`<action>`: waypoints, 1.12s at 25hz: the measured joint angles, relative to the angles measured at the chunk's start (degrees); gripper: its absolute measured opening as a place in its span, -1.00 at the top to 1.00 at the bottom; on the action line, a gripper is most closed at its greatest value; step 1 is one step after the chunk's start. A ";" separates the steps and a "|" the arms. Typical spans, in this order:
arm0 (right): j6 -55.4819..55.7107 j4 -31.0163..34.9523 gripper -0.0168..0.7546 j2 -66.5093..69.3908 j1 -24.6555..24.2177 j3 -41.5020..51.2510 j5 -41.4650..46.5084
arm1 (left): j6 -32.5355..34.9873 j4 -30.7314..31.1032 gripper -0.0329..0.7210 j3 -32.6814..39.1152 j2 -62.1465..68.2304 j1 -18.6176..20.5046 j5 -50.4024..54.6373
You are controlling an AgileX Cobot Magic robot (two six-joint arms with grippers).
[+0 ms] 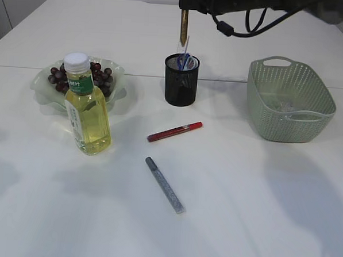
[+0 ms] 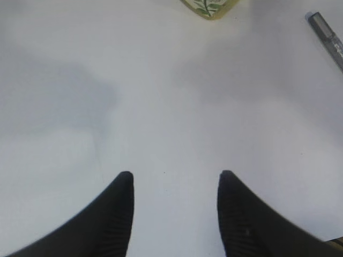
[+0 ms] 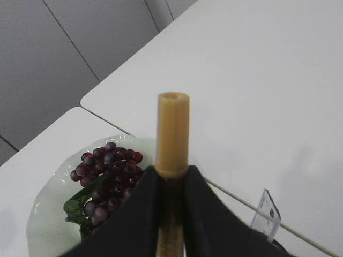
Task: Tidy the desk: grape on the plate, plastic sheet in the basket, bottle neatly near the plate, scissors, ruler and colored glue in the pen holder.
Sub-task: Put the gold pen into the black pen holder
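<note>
The right pincer (image 3: 170, 187) grips a gold glue pen (image 1: 183, 25) upright above the black pen holder (image 1: 181, 82) at the far middle of the table (image 1: 260, 196). The left pincer (image 2: 174, 184) hovers open and empty over bare table. Grapes (image 1: 99, 78) lie on the plate (image 1: 44, 90) at far left, the bottle (image 1: 87, 109) just in front. A red glue pen (image 1: 174, 131) and a silver glue pen (image 1: 164, 184) lie mid-table; the basket (image 1: 291, 100) sits right.

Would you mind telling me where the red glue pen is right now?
In the exterior view the red glue pen lies flat on the table near the middle, just in front of the black pen holder, with the grey glue pen nearer the camera.
</note>
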 joint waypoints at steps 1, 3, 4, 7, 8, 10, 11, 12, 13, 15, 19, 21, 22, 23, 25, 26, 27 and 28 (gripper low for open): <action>-4.02 2.84 0.68 1.13 0.00 0.00 -0.37 | 0.00 0.00 -0.07 0.00 0.00 0.00 0.00; -11.74 9.21 0.68 3.34 0.00 0.00 -1.06 | 0.00 0.00 -0.07 0.00 0.00 0.00 0.00; -15.86 11.54 0.68 4.44 0.00 0.00 -1.28 | 0.00 0.00 -0.07 0.00 0.00 0.00 0.00; -25.52 16.76 0.68 6.65 0.00 0.00 -2.02 | 0.00 0.00 -0.07 0.00 0.00 0.00 0.00; -27.97 17.31 0.68 7.30 0.00 0.00 -2.26 | 0.00 0.00 -0.07 0.00 0.00 0.00 0.00; -31.34 18.38 0.68 7.96 0.00 0.00 -2.51 | 0.00 0.00 -0.07 0.00 0.00 0.00 0.00; -32.33 18.78 0.68 8.36 0.00 0.00 -2.66 | 0.00 0.00 -0.07 0.00 0.00 0.00 0.00; -32.88 19.04 0.68 8.77 0.00 0.00 -2.74 | 0.00 0.00 -0.07 0.00 0.00 0.00 0.00; -33.11 19.29 0.67 9.21 0.00 0.00 -2.78 | 0.00 0.00 -0.07 0.00 0.00 0.00 0.00; -33.50 19.41 0.61 10.05 0.00 0.00 -2.87 | 0.00 0.00 -0.07 0.00 0.00 0.00 0.00; -33.76 19.41 0.26 10.57 0.00 0.00 -1.66 | 0.00 0.00 -0.07 0.00 0.00 0.00 0.00; -33.74 19.52 0.10 10.57 0.00 0.00 -1.13 | 0.00 0.00 -0.07 0.00 0.00 0.00 0.00; -33.74 19.52 0.06 10.57 0.00 0.00 -0.86 | 0.00 0.00 -0.07 0.00 0.00 0.00 0.00; -33.74 19.52 0.03 10.57 0.00 0.00 -0.44 | 0.00 0.00 -0.07 0.00 0.00 0.00 0.00; -33.21 19.08 0.01 10.34 0.00 0.00 -0.16 | 0.00 0.00 -0.07 0.00 0.00 0.00 0.00; -31.83 18.00 0.01 9.81 0.00 0.00 -0.08 | 0.00 0.00 -0.07 0.00 0.00 0.00 0.00; -29.95 16.00 0.00 9.08 0.00 0.00 -0.02 | 0.00 0.00 -0.07 0.00 0.00 0.00 0.00; -26.52 12.86 0.00 8.23 0.00 0.00 0.20 | 0.00 0.00 -0.07 0.00 0.00 0.00 0.00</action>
